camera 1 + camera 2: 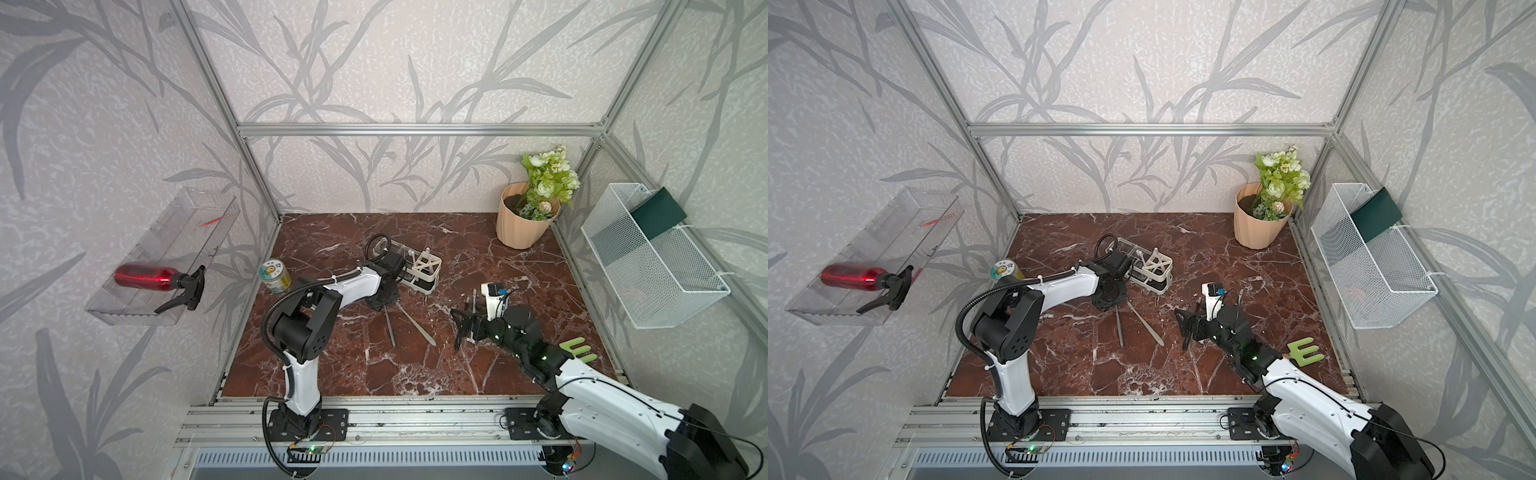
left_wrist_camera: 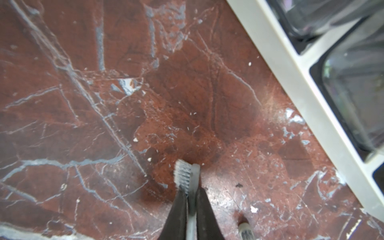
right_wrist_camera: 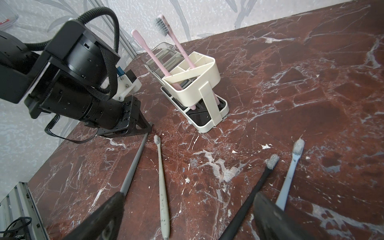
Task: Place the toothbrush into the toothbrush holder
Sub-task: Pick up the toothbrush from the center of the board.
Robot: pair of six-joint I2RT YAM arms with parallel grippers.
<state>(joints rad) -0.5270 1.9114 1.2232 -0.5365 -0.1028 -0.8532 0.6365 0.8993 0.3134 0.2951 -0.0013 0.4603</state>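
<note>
Toothbrush gripped in left pincer, head protruding

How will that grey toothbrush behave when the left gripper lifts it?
The grey toothbrush looks thin and light, likely easy to lift. The left gripper pinches it near its head, so the long handle may swing or pivot. Its smooth neck might slip.
</note>
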